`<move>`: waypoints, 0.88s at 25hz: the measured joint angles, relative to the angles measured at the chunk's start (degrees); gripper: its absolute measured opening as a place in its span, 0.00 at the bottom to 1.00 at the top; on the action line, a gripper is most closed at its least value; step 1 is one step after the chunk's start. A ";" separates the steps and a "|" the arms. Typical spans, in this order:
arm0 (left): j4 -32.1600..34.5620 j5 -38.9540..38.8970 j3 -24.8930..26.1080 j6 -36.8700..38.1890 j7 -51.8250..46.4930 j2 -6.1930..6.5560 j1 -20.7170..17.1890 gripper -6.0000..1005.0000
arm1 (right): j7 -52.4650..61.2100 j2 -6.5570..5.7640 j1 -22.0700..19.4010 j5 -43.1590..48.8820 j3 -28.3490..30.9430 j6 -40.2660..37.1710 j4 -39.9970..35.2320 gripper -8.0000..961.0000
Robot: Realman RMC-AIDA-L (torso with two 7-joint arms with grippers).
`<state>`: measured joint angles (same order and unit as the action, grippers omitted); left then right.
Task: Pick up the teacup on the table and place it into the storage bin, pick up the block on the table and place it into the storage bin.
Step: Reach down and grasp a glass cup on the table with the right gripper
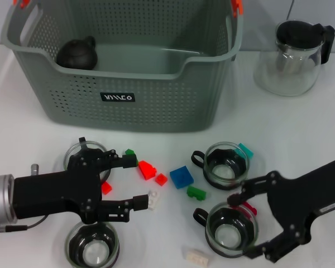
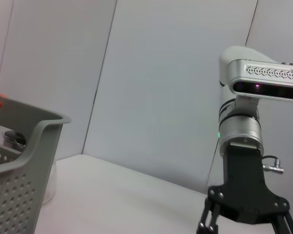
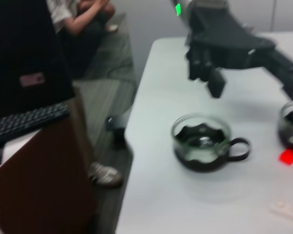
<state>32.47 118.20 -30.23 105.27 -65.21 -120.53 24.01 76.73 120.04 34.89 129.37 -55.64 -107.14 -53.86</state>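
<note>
Head view: storage bin (image 1: pixel 128 106), grey and perforated, stands at the far side of the white surface (image 1: pixel 301 134), with a dark round teapot (image 1: pixel 76 54) inside at its left end. Glass teapot with black lid (image 1: pixel 293 56) stands to the bin's right. Left claw (image 1: pixel 138 182) hangs well above the surface with fingers apart, a red block lying in the gap and a white block just beyond the near fingertip. Glass teacup (image 1: pixel 92 244) sits just near-side of that arm; another cup (image 1: pixel 81 152) shows partly behind it. Right claw (image 1: pixel 247 224) is spread wide around a teacup (image 1: pixel 230 228), not clamped. A third teacup (image 1: pixel 226 163) stands beyond it, with blue (image 1: pixel 181 177) and green (image 1: pixel 196 193) blocks between the arms.

Left wrist view: bin corner (image 2: pixel 27 161), wall, and the right arm (image 2: pixel 246 161) farther off.

Right wrist view: the left claw (image 3: pixel 254 78) open above the surface; two teacups stand below it.
</note>
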 joint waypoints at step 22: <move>-0.12 -0.06 3.60 -0.62 0.64 -0.58 -0.45 0.90 | 13.96 0.20 2.52 3.95 -21.28 7.82 -5.68 0.97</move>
<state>32.35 118.13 -26.63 104.64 -64.57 -121.12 23.55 90.69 120.24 37.41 133.32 -76.91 -99.32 -59.54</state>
